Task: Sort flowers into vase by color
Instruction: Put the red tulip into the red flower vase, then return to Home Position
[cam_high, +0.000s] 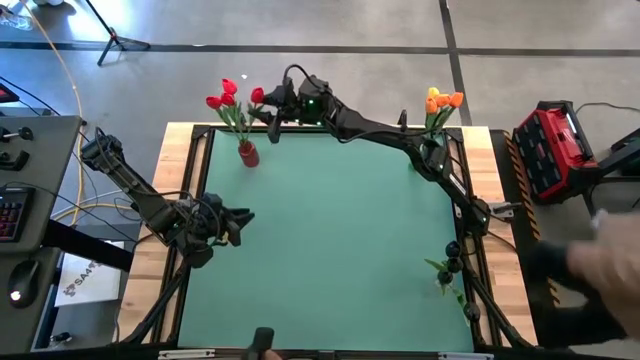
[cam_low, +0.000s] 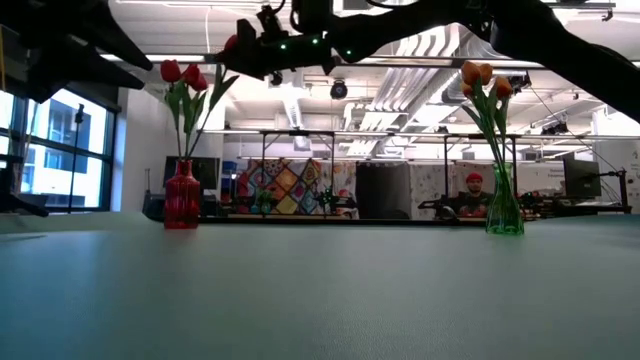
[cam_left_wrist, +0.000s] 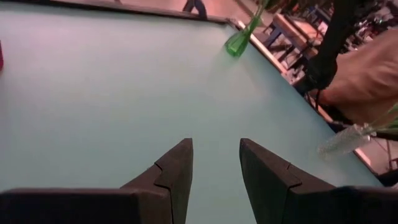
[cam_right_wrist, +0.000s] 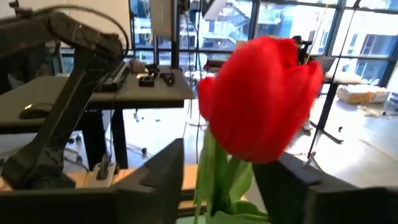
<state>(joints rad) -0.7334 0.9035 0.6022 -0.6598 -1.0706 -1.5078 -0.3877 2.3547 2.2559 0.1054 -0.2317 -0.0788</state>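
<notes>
Landmark: red vase, far-left part of green surface.

R gripper hovering just above + beside red vase, fingers parted, one each side of a red tulip; no visible squeeze on stem, looks like just released. Whether stem sits fully in vase: can't tell.

In red vase: other red tulips, upright. Opposite far corner from red vase: green vase w/ orange + yellow tulips.

Well apart from red vase, near-right edge: clear vase w/ only green stems showing, heads not visible.

L gripper waiting near red vase's side of surface, fingers narrowly apart, holding nothing.

Progress, as judgement: red group about done, most sorted; few stems by clear vase maybe left.
</notes>
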